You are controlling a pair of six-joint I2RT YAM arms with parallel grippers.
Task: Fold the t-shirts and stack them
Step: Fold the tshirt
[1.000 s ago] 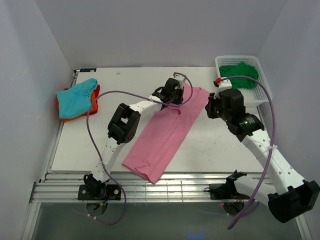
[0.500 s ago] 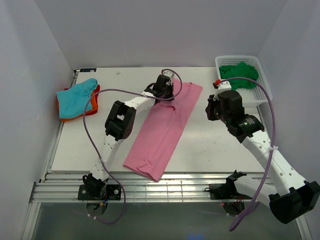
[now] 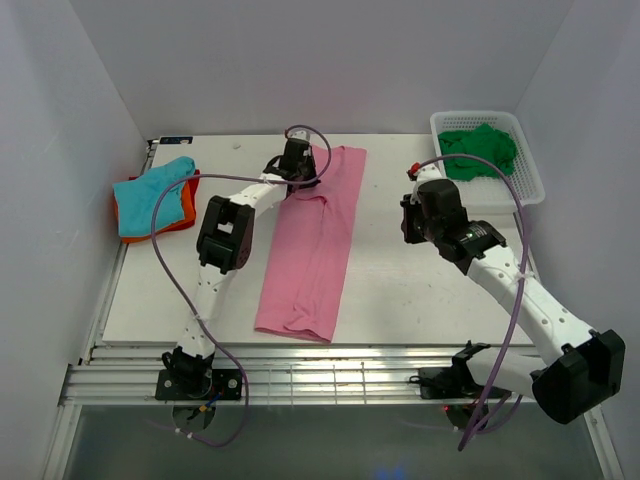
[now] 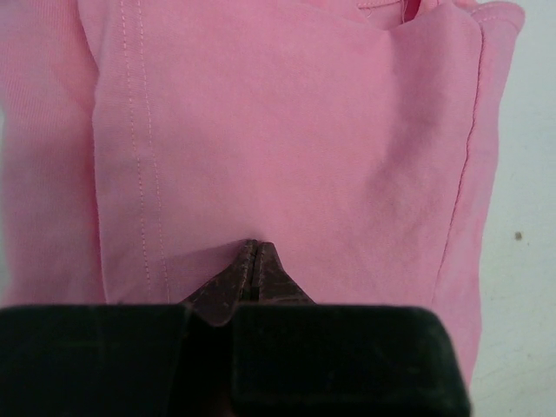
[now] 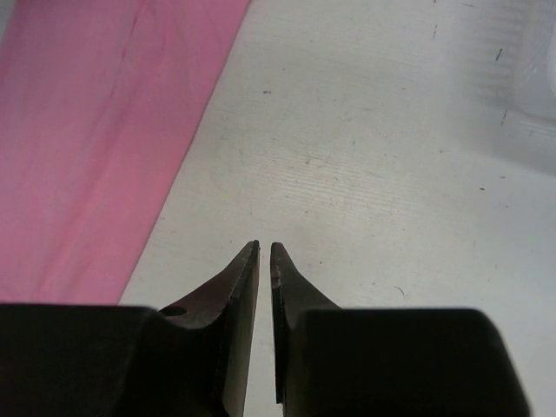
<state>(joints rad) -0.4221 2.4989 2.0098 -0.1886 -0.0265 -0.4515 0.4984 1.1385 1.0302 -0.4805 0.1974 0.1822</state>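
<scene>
We see the folded pink cotton t-shirt (image 3: 308, 250) lying as a long strip, near to far, on the white bench (image 3: 420, 290), its far end under the shut left jaws, which seem to pinch it, while the almost closed, empty right jaws hover well apart to its right.

White table (image 3: 420, 300), scuffed; pale grey walls (image 3: 320, 60) on three sides; slatted metal rail (image 3: 340, 380) at near edge.

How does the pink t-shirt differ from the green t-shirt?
The pink t-shirt lies flat on the table as a long folded strip; the green t-shirt sits crumpled in the white basket. The shut left claw touches the pink t-shirt; no claw touches the green t-shirt. Both are plain-coloured.
</scene>
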